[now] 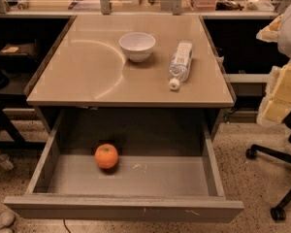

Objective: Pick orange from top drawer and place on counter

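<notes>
The orange [106,156] lies on the floor of the open top drawer [121,208], left of its middle and toward the front. The drawer is pulled out fully below the counter [87,67], a glossy beige tabletop. Pale, yellowish parts of my arm [283,86] show at the right edge, beside the counter and well away from the orange. My gripper is in view among them.
A white bowl [137,45] stands on the counter at back centre. A clear plastic water bottle [180,63] lies on its side to the bowl's right. An office chair base [276,178] with castors stands on the floor at the right. Dark shelving flanks the counter.
</notes>
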You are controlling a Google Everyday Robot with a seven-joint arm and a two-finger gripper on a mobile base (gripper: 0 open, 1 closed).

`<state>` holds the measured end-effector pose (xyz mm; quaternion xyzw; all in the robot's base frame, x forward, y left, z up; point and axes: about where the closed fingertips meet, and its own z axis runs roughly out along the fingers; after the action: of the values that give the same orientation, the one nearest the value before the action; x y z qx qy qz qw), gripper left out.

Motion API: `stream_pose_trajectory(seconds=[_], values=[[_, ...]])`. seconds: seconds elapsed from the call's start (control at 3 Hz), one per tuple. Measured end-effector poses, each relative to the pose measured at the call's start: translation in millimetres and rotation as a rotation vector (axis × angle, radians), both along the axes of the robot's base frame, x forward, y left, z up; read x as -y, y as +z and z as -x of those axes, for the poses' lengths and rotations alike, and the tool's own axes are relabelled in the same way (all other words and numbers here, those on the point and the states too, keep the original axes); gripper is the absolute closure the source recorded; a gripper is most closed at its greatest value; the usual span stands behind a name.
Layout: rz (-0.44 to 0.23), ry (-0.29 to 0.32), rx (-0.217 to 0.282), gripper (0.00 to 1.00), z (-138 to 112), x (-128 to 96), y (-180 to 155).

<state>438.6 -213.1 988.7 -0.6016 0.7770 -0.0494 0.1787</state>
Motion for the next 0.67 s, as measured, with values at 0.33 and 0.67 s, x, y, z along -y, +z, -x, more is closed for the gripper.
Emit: stream_pose_trajectory(seconds=[0.33,0.67], values=[[0.000,0.000,0.000,0.00,0.0,0.0,0.0],[-0.019,-0.005,-0.020,0.00,9.6,-8.1,-10.4]])
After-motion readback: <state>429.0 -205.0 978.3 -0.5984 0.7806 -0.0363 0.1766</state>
